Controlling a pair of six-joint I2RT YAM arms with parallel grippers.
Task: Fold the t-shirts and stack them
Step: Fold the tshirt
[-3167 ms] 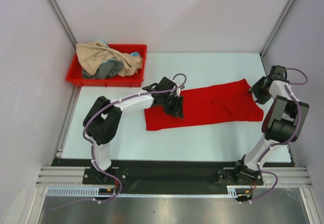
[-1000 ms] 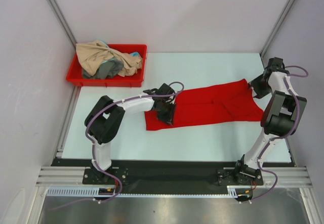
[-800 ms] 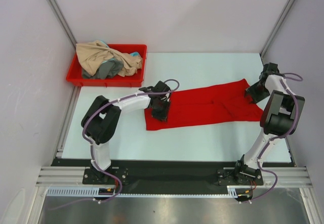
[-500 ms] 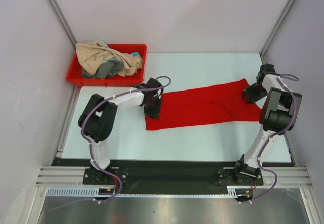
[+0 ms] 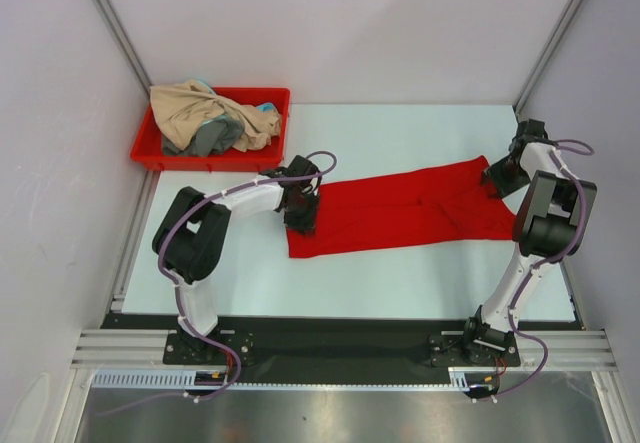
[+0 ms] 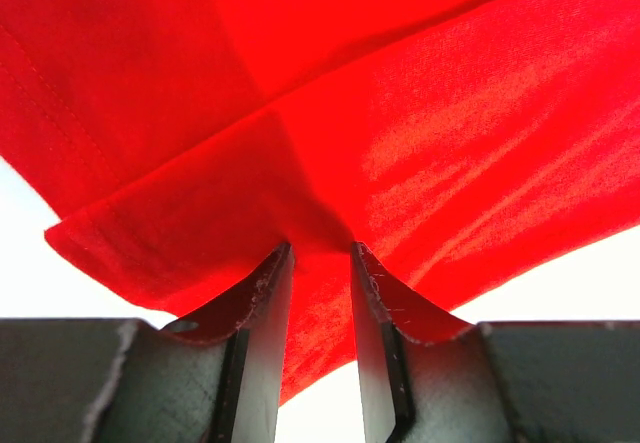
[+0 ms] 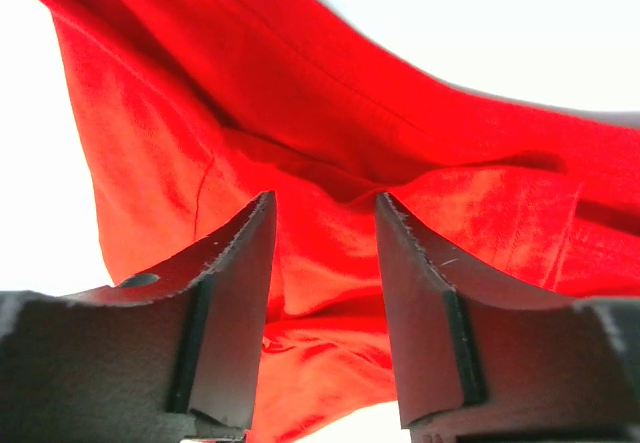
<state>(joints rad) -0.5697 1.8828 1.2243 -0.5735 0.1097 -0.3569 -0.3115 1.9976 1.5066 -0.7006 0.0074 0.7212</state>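
Note:
The red t-shirt (image 5: 400,213) lies spread in a long band across the table (image 5: 400,273). My left gripper (image 5: 301,213) is at its left end. In the left wrist view the left gripper (image 6: 320,248) has its jaws a narrow gap apart, tips pressed against puckered red cloth (image 6: 440,143). My right gripper (image 5: 497,180) is at the shirt's far right corner. The right wrist view shows the right gripper (image 7: 322,198) with its jaws apart over rumpled red cloth (image 7: 330,93). Beige-tan (image 5: 195,108), grey (image 5: 205,141) and light blue (image 5: 268,109) t-shirts lie heaped in the tray.
The red plastic tray (image 5: 145,153) sits at the table's back left corner. Frame posts and white walls close in the table on the left, right and back. Both arm bases stand on the black rail (image 5: 340,338) at the near edge.
My left gripper has slid left along the red t-shirt to its left end. The right gripper has shifted slightly toward the back at the right corner. The shirt's outline is much the same.

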